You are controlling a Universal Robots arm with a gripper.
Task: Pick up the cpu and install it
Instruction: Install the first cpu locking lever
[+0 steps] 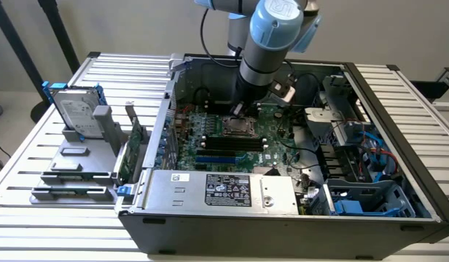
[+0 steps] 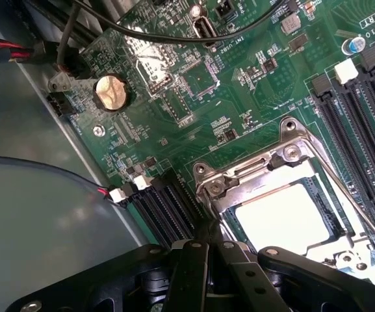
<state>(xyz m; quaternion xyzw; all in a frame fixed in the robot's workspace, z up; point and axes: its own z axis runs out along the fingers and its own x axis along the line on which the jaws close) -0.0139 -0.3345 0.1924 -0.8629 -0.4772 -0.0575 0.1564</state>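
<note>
The slatted metal tabletop point(image 1: 35, 164) carried everything in front of a plain pale wall. Going from the exterior view's left, a grey fixture block point(image 1: 78, 169) stood at about nine o'clock, holding a silver hard drive point(image 1: 77, 113) with blue brackets upright, and just to its right a green circuit card point(image 1: 134, 144) stood on edge. Next came the open computer case point(image 1: 283, 218), with the grey power supply point(image 1: 220, 191) at its six o'clock edge and the green motherboard point(image 1: 232, 147) in the middle. The blue-grey robot arm point(image 1: 272, 41) came down from twelve o'clock into the case, over the CPU socket point(image 1: 239, 126). At three o'clock, blue drive cages point(image 1: 363, 204) and cables crowded the case. In the wrist view the cpu point(image 2: 283, 221) lay flat inside the socket's metal frame point(image 2: 252, 172), glaring white, near a coin cell battery point(image 2: 112, 92). The claw point(image 2: 216, 276) hung just above the socket's edge, its black linkage cut off by the picture's border; whether its fingers were apart or together could not be told.
</note>
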